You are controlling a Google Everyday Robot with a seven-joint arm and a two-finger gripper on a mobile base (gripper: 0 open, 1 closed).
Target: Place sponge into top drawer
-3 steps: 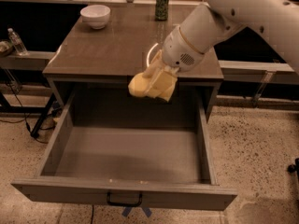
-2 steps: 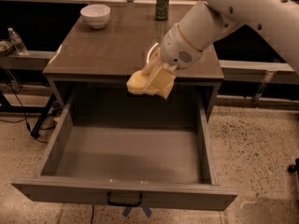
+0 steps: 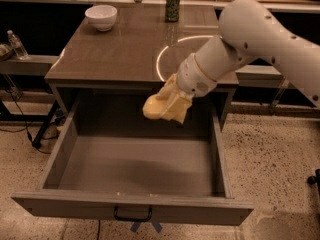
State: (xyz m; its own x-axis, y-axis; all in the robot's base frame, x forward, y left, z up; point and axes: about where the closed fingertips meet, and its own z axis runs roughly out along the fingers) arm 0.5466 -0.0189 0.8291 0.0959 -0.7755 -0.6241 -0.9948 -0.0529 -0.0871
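The gripper (image 3: 172, 109) hung just in front of the tabletop's (image 3: 125, 54) front edge, right of that edge's middle, at the end of the white arm (image 3: 260, 39) that reached in from the right; it was closed on the sponge (image 3: 154, 108), which bulged out to the left of it as a pale yellow lump; sponge and fingers shared a colour, so exactly where one ended and the other began was hard to make out. The sponge was held in the air over the rear part of the top drawer (image 3: 135, 166), clear of the drawer floor and not touching its walls; the drawer stood pulled well out below the front edge, its dark handle (image 3: 133, 215) centred on the front panel. A white bowl (image 3: 101, 17) sat near the tabletop's back left corner; a green can (image 3: 173, 4) stood upright at the back edge, right of the middle; a water bottle (image 3: 16, 44) stood beyond the left edge, off the table.
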